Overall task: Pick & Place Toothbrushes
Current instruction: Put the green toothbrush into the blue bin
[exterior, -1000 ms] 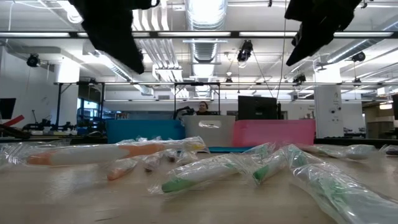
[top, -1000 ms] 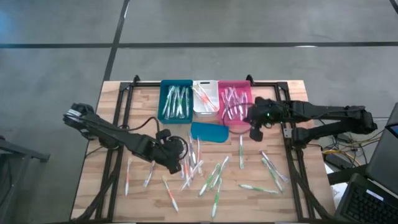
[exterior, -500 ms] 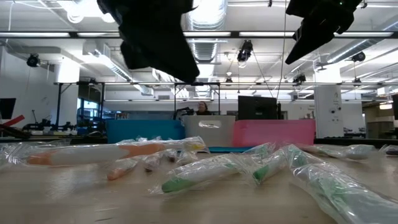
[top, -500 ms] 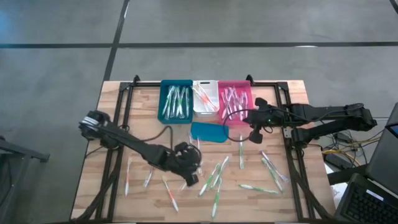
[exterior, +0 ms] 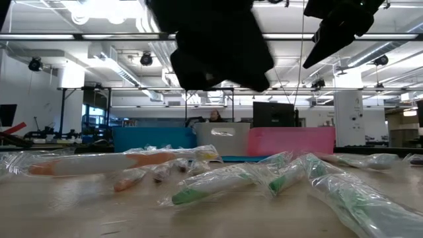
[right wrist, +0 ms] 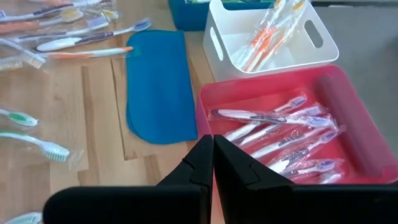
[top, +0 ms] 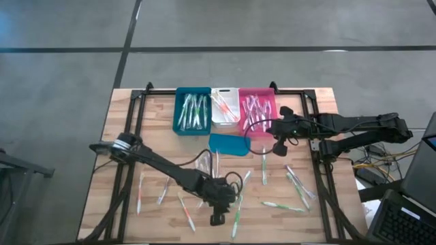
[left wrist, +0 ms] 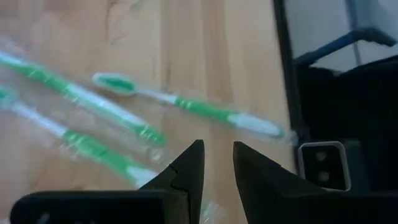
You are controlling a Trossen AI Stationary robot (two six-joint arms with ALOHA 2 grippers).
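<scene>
We see bright, even light from above. In the low view, long ceiling lamps (exterior: 218,10) glow so hard they turn white. The arm in front of them is just a black shape. The wrapped toothbrushes (exterior: 218,184) close to that camera are soft and fuzzy. The left wrist view is blurry except for the pincer's fingers. The tabletop (top: 320,211) shows only faint shadows.

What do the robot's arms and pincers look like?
Both arms are dark, thin and jointed. The left arm has a silvery ring near its base and a looping black cable. The left pincer has two flat, black, pointed fingers. The right pincer looks alike.
</scene>
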